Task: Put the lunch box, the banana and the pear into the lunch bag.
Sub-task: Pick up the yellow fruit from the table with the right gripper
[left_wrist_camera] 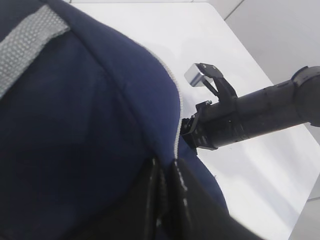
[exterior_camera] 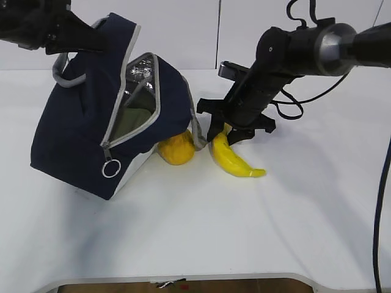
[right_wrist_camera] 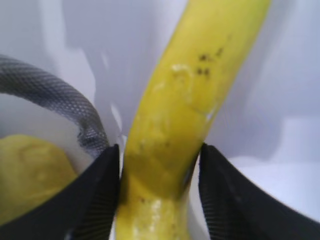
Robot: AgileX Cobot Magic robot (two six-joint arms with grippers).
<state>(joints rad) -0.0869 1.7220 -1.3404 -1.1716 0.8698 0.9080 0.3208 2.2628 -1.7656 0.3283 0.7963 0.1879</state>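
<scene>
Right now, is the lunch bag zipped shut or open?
Open. The lunch bag is tipped, its grey zipper edges spread wide, showing the silver lining and a pale green lid inside; the ring pull hangs at the opening's lower end.

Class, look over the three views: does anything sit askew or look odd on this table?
Yes. The lunch bag is tipped, one bottom corner off the table, because the left gripper is pinching its fabric from above. The pear sits tucked against it. The banana shows dark specks.
</scene>
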